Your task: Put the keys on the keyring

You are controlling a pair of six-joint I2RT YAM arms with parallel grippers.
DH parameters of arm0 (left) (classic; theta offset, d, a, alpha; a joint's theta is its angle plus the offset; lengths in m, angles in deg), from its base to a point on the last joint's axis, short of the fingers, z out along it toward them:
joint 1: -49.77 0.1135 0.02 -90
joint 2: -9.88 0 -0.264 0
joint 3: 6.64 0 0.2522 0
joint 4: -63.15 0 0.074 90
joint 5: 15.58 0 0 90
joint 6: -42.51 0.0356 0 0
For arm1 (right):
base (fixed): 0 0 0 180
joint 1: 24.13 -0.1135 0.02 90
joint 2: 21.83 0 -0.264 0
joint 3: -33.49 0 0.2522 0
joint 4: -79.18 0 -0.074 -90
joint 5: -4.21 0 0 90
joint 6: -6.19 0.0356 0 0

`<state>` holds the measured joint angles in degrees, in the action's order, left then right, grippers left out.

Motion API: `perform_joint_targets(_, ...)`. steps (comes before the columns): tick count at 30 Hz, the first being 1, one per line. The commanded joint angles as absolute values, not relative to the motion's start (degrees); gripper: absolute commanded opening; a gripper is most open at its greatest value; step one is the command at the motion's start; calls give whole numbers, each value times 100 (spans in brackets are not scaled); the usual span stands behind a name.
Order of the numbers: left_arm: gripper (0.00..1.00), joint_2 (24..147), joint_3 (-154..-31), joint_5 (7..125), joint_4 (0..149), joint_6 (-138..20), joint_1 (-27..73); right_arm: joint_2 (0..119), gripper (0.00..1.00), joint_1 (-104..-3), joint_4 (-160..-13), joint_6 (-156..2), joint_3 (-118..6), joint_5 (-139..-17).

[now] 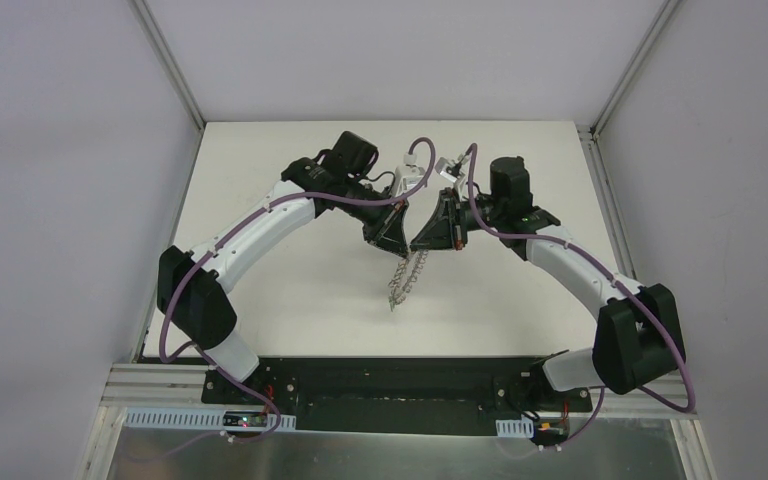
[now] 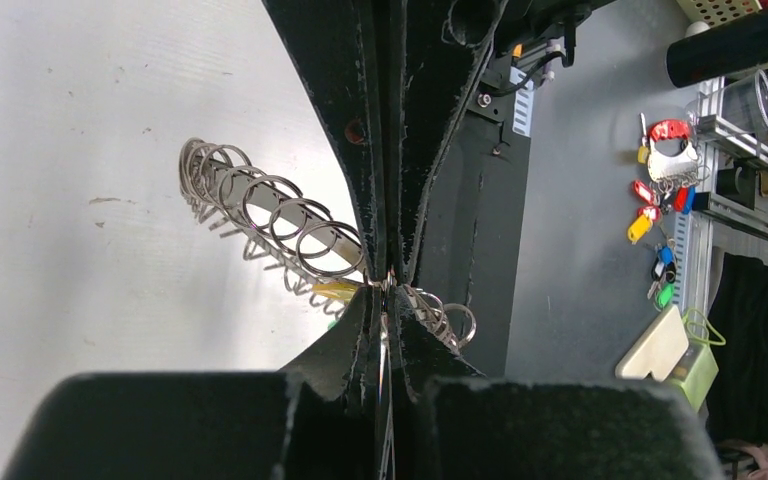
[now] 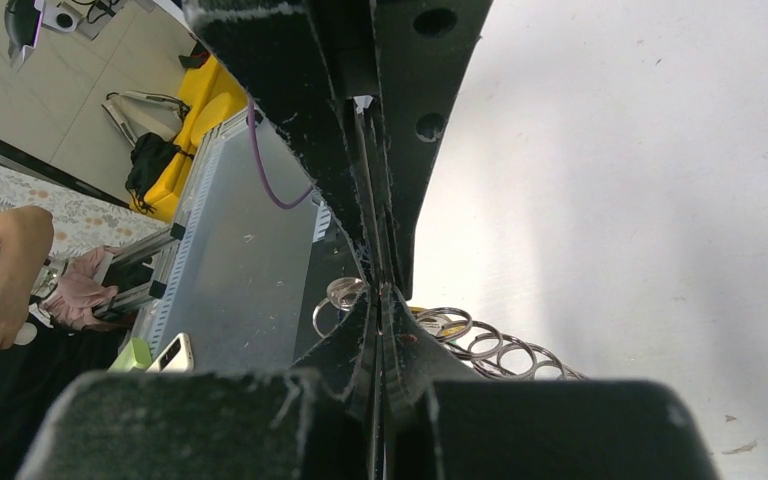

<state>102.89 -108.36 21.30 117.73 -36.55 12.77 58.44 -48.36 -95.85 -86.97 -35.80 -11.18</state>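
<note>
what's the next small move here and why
Probably hold the left claw shut and have the right claw ease the yellow key a little along the keyring: both claws are shut tip to tip on the lifted ring, the key at their tips; whether it is threaded cannot be told.

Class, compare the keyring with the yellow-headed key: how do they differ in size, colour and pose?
Size: the keyring is far bigger than the yellow key. Colour: the keyring is silvery wire loops; the yellow key has a yellow head. Pose: the keyring stretches well away from the left gripper; the yellow key sits right at its tip. Shared: both lie where the left gripper and right gripper meet.
</note>
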Motion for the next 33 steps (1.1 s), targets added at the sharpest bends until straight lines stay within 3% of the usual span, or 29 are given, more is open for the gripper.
perform_joint_targets(1,0,10083,-11068,1834,11883,-3312,1346,5596,0,-4788,-9905,-8735,-3539,-1000)
perform_joint_targets(33,0,10267,-11693,2045,12358,-2562,1347,5832,0,-4833,-8539,-10158,-3720,-837)
